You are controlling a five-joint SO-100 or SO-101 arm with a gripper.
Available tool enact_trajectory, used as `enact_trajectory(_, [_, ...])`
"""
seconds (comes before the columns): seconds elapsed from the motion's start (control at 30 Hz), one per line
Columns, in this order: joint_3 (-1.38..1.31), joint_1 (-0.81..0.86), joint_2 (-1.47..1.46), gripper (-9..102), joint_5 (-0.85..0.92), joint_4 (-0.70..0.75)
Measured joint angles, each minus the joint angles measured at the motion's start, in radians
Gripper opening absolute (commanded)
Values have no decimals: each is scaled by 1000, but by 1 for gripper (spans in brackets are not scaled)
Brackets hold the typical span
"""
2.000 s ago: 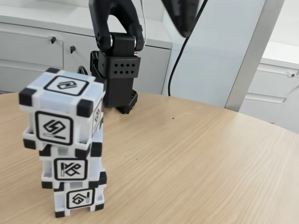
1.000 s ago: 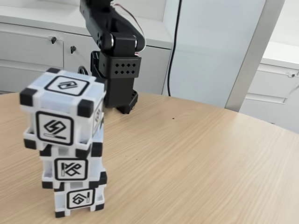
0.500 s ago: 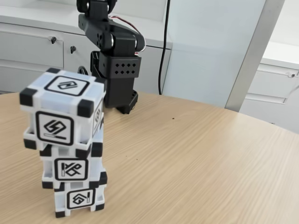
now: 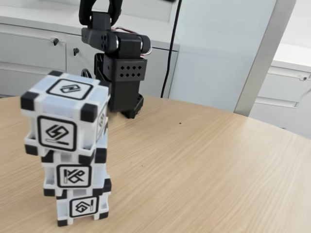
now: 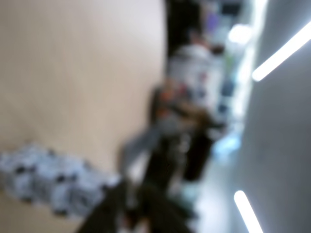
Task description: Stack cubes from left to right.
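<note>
In the fixed view, the three cubes (image 4: 68, 145) are seen stacked in one column (slightly skewed) on the wooden table (image 4: 204, 170), near its left front. The arm's base (image 4: 121, 82) is seen behind them. The claw is together; the wrist view is heavily blurred.

You see a light wood table (image 4: 204, 165), grey cabinets (image 4: 34, 53) with key locks behind it, a pale wall panel (image 4: 218, 53), bright even light.

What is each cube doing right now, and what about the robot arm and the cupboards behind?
Top cube: resting on the middle cube, upright, nothing gripping it.
Middle cube: stacked on the bottom cube.
Bottom cube: standing on the table.
Robot arm: folded back behind the stack, apart from it.
Cupboard doors: closed.
</note>
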State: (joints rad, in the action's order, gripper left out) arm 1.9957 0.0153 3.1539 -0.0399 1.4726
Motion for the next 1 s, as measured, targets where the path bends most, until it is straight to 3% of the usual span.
enact_trajectory(0.43, [638, 9, -3, 0, 28, -390])
enact_trajectory(1.0, [825, 43, -8, 0, -49, -416])
